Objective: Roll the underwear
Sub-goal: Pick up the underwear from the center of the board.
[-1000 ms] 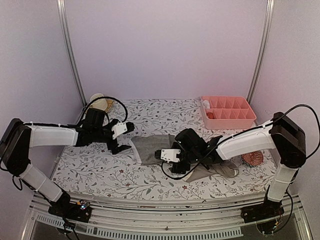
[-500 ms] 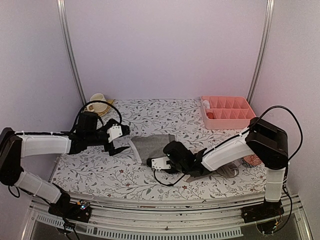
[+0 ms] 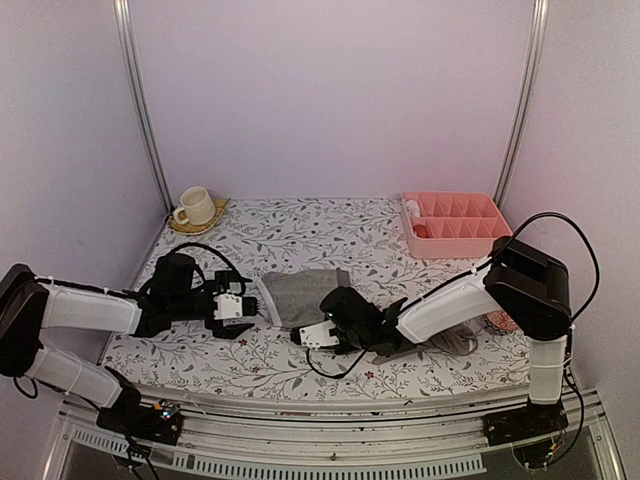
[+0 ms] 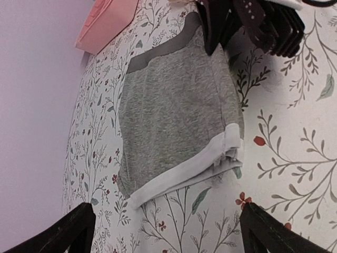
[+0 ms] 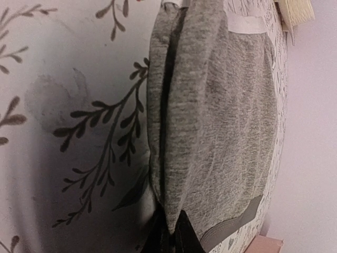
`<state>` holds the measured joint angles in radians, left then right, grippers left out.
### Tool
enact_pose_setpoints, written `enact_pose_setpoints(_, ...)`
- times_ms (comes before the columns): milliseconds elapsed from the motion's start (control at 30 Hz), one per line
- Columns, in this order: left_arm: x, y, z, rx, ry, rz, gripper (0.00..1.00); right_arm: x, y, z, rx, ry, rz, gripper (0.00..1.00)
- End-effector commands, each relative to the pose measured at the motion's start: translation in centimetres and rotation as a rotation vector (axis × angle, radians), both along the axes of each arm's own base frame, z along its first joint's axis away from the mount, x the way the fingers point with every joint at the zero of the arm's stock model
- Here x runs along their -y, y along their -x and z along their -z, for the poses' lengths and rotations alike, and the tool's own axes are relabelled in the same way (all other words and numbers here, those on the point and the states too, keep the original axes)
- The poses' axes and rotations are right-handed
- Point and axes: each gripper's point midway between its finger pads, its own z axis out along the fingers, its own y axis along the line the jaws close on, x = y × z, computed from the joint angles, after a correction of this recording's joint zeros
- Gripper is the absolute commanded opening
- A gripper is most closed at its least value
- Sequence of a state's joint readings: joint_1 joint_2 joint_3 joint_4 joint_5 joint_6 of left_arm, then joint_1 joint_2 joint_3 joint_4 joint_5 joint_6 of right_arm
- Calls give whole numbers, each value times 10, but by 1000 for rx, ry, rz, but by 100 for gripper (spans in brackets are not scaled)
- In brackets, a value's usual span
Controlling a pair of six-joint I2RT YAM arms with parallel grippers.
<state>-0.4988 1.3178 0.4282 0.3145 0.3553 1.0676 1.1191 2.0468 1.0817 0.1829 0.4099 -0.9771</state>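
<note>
The grey underwear lies flat in the middle of the flowered table, its white waistband turned toward my left gripper. The left gripper is open just to the left of that waistband, and nothing sits between its fingertips. My right gripper is shut on the near edge of the grey underwear, which rises in a fold at the pinch. In the top view the right gripper is at the cloth's front edge. The taupe underwear lies crumpled beneath the right arm, mostly hidden.
A pink divided tray stands at the back right. A cream cup on a saucer sits at the back left corner. A round pink woven coaster lies by the right wall. Metal posts stand at both back corners.
My right gripper slid left to the grey underwear's near edge and shut on it. The left arm dropped lower and nearer, uncovering the cup behind it.
</note>
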Motion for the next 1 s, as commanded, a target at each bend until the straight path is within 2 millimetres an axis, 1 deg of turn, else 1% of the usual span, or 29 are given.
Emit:
enact_pose_setpoints(0,6,8,4,158,-69,87,98,-4,34,13,-227,18,-71,2)
enact_pose_setpoints(33,6,12,8,170,-84,103,98,-7,36,11,-266,10,-73,2)
enact_pose_setpoints(67,7,15,12,179,-99,119,98,-5,38,11,-313,18,-68,2)
enact_pose_setpoints(167,8,25,22,184,-128,158,98,-12,40,2,-447,-13,-48,2)
enact_pose_setpoints(267,11,38,30,158,-129,212,98,-14,43,-4,-593,-48,-29,2)
enact_pose_setpoints(333,13,43,32,153,-129,231,98,-15,47,-7,-683,-61,-20,2)
enact_pose_setpoints(400,14,46,35,151,-132,239,99,-15,46,-10,-742,-76,-4,2)
enact_pose_setpoints(567,18,50,43,157,-149,238,99,-16,45,-14,-877,-98,31,2)
enact_pose_setpoints(700,22,47,47,190,-162,203,98,-18,42,-20,-943,-110,52,2)
enact_pose_setpoints(800,25,42,51,222,-179,181,98,-19,44,-25,-999,-126,47,2)
enact_pose_setpoints(867,26,37,53,250,-189,163,96,-19,41,-27,-1026,-141,52,2)
enact_pose_setpoints(967,27,38,63,279,-237,174,90,-17,39,-28,-1044,-152,60,2)
